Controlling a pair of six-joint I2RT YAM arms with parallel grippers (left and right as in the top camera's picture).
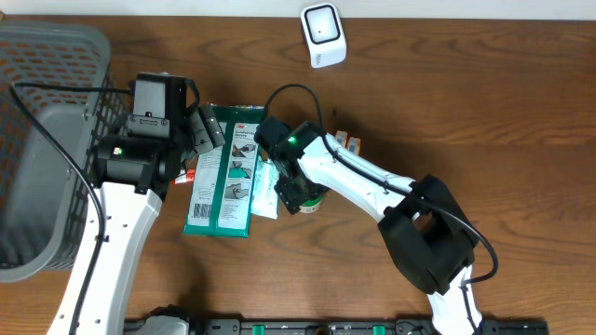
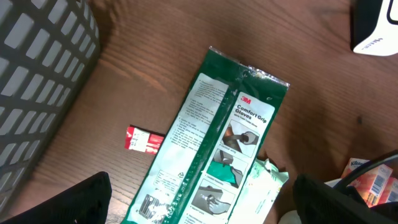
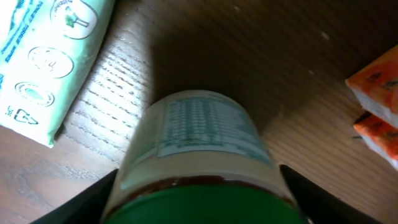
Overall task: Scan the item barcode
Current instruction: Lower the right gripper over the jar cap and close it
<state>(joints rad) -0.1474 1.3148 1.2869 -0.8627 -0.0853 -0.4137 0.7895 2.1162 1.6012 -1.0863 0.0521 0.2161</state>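
1. Basket (image 1: 56,56): one grey mesh basket, at the 9 o'clock edge of the table (image 1: 484,112) in the overhead view.

2. Left gripper (image 1: 207,130): positioned just at 3 o'clock of the basket, above the 12 o'clock end of the glove pack. Its fingers (image 2: 81,199) stand wide apart, with nothing between them.

3. Red packet (image 2: 144,140): one small red packet, lying flat on the table just at 9 o'clock of the glove pack, touching its edge.

4. Glove pack (image 1: 223,181): one green "3M Comfort Grip Gloves" pack, lying flat, with its long axis running roughly from 12 to 6 o'clock.

5. Pale green soft pack (image 1: 264,191): one, lying against the 3 o'clock edge of the glove pack.

6. Jar (image 3: 205,143): one jar with a printed label and a green lid (image 3: 205,208). It sits near the table centre, just at 3 o'clock of the pale green soft pack.

7. Right gripper (image 1: 300,191): positioned directly over the jar. One finger stands on each side of the jar. The pictures do not show whether the fingers press on it or only flank it.

8. Orange packets (image 1: 346,142): two, side by side, near the jar at its 1 o'clock.

9. Barcode scanner (image 1: 323,35): one white unit at the 12 o'clock edge of the table, well apart from the jar
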